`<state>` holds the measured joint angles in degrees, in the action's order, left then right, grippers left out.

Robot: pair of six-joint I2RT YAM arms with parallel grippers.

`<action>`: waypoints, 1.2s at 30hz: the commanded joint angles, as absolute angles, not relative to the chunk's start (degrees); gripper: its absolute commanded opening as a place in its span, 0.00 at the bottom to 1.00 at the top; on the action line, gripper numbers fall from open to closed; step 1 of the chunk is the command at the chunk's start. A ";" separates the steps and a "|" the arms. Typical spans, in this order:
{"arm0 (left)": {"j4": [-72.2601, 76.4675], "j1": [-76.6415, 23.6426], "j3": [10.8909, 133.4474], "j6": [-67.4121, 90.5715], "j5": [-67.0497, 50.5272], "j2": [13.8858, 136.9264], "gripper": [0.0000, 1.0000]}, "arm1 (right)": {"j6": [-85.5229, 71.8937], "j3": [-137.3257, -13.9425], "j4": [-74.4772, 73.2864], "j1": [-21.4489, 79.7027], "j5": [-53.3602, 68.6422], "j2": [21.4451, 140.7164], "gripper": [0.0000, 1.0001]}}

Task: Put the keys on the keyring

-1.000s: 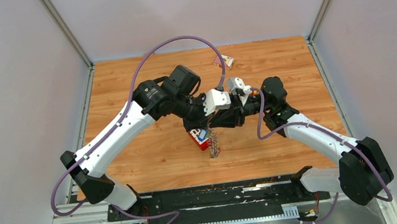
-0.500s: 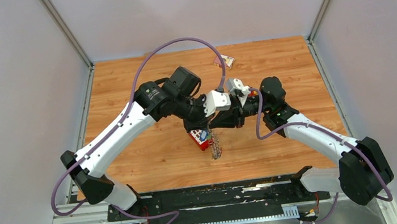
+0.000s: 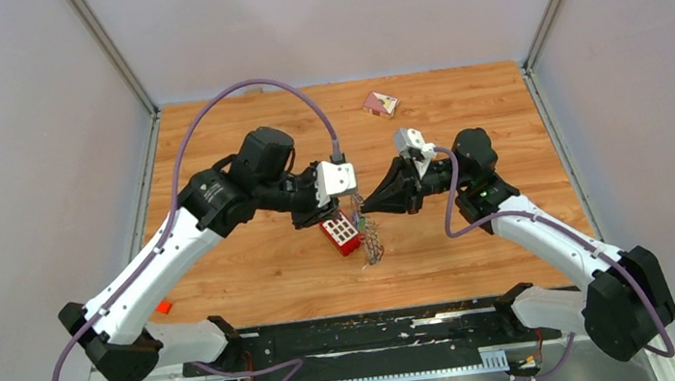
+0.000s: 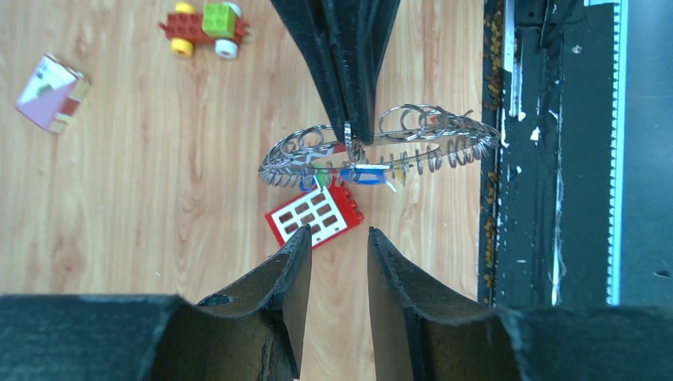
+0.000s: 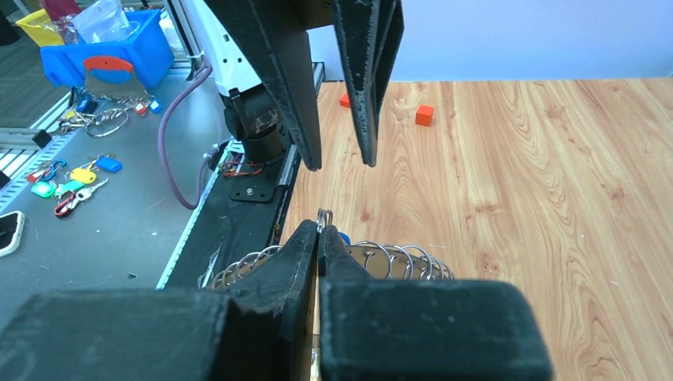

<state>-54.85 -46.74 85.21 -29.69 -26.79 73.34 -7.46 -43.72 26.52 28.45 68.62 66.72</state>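
The keyring (image 4: 413, 135) is a grey coil-rimmed ring. It hangs above the wood, held in my right gripper (image 4: 353, 136), whose jaws are shut on a small loop at its rim. The same grip shows in the right wrist view, with the right gripper (image 5: 321, 225) pinching the keyring (image 5: 397, 255). Keys with a blue tag (image 4: 367, 175) dangle from the ring's near side. My left gripper (image 4: 338, 235) faces the ring from a short distance, open, with nothing between its fingers. From above, the keyring (image 3: 372, 242) hangs below the right gripper (image 3: 365, 207).
A red studded brick (image 4: 315, 216) lies on the table under the ring. Stacked toy blocks (image 4: 205, 28) and a pink-and-white card (image 4: 51, 93) lie farther off. Two orange cubes (image 5: 424, 115) sit by the table's left side. The black base rail (image 3: 361, 335) runs along the near edge.
My left gripper has opened and its arm has drawn back to the left, away from the ring. The right gripper stays shut on the keyring, shifted slightly right.
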 commanded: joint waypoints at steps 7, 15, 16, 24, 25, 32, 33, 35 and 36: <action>-35.93 -46.80 73.53 -28.28 -35.49 67.52 0.39 | -8.07 -46.27 29.49 26.94 70.39 64.34 0.00; -33.05 -46.76 73.04 -26.83 -34.47 68.96 0.37 | -6.56 -45.93 28.46 26.89 70.40 64.76 0.00; -33.03 -46.76 73.14 -26.89 -34.58 68.91 0.36 | -6.39 -45.89 28.42 26.89 70.40 64.85 0.00; -33.50 -46.76 74.03 -27.06 -35.37 70.03 0.27 | -6.30 -45.70 28.35 26.85 70.49 65.19 0.00; -33.64 -46.76 74.06 -27.02 -35.52 70.31 0.25 | -6.26 -45.70 28.38 26.89 70.49 65.07 0.00; -34.39 -46.76 74.49 -27.11 -35.68 71.24 0.07 | -6.23 -45.55 28.27 26.85 70.49 64.95 0.00; -34.39 -46.76 74.53 -27.15 -35.71 71.20 0.05 | -6.21 -45.53 28.34 26.89 70.51 64.97 0.00; -34.53 -46.76 74.64 -27.08 -35.68 71.27 0.02 | -6.23 -45.53 28.37 26.84 70.49 65.03 0.00; -34.47 -46.76 74.67 -27.00 -35.73 71.36 0.00 | -6.18 -45.53 28.33 26.89 70.49 65.02 0.00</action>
